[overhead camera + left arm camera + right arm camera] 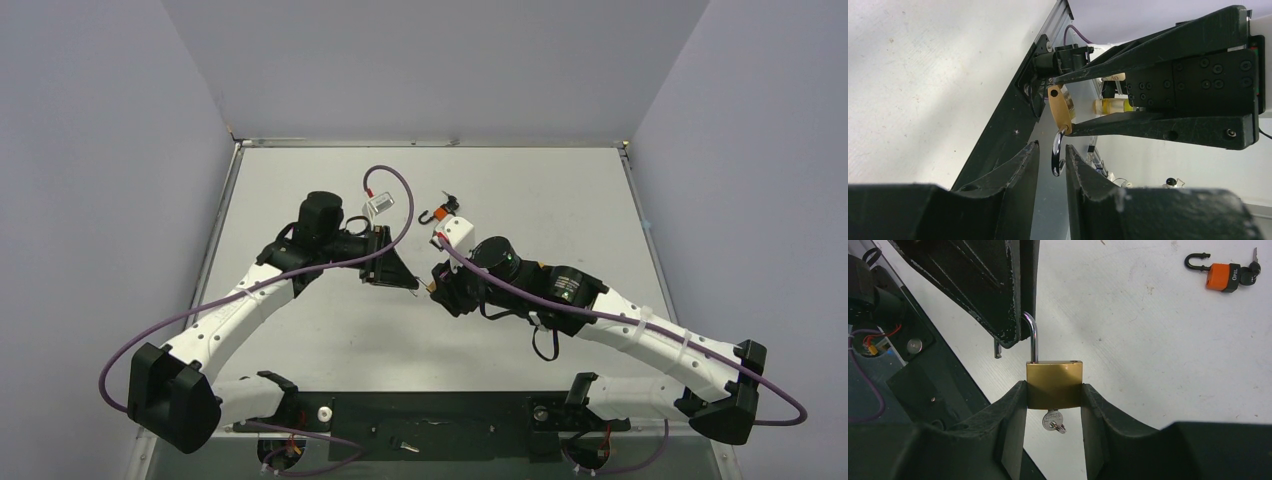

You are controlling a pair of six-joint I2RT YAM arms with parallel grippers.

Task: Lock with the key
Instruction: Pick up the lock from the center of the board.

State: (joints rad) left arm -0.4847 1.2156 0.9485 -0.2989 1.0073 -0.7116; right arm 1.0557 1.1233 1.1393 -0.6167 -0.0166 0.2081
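A brass padlock (1054,385) is clamped by its body between the fingers of my right gripper (1053,388), held above the table. Its silver key (1053,421) sticks out of the bottom of the body. The steel shackle (1033,337) is up and open, its free end clear of the body. My left gripper (1052,148) faces the right one with the shackle (1057,155) between its jaws. The shackle touches one finger and a narrow gap shows on the other side. In the top view both grippers meet at mid-table around the padlock (430,287).
An orange padlock (1225,276) with a black base, open shackle and its own key lies on the table behind the grippers, also seen in the top view (447,208). A black mounting plate (430,425) runs along the near edge. Grey walls enclose the table.
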